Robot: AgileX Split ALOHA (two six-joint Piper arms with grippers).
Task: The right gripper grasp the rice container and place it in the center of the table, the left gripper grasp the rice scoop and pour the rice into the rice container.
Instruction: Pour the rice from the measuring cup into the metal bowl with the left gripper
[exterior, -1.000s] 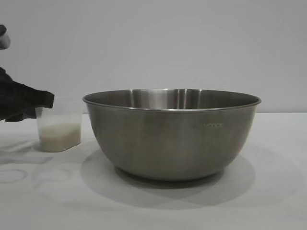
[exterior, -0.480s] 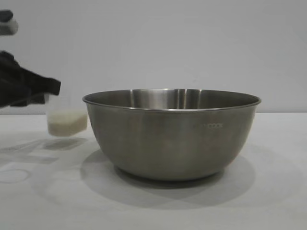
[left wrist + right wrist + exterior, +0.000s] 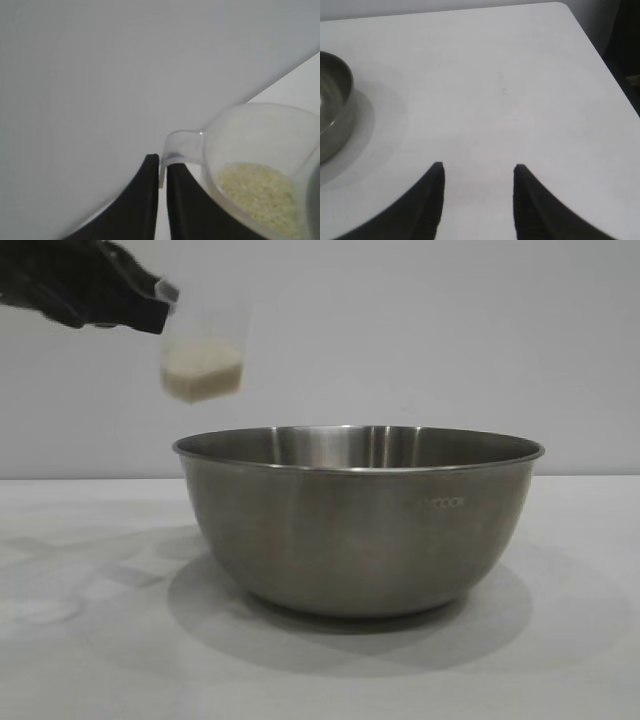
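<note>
The rice container [image 3: 358, 517], a large steel bowl, stands on the white table [image 3: 560, 660] in the middle and looks empty. My left gripper [image 3: 158, 302] is shut on the handle of the rice scoop [image 3: 202, 352] and holds it in the air, above the bowl's left rim, slightly tilted. The rice [image 3: 202, 382] lies in the scoop's bottom. In the left wrist view my gripper [image 3: 162, 167] pinches the scoop's handle [image 3: 181, 147], with the rice [image 3: 260, 192] inside. My right gripper [image 3: 479, 172] is open and empty over bare table, the bowl's edge [image 3: 335, 105] off to one side.
A plain grey wall stands behind the table. The right wrist view shows the table's far corner [image 3: 565, 7] and a dark gap beyond its side edge [image 3: 625, 60].
My left gripper has lifted the rice scoop off the table, up and to the right toward the bowl. The bowl has not moved.
</note>
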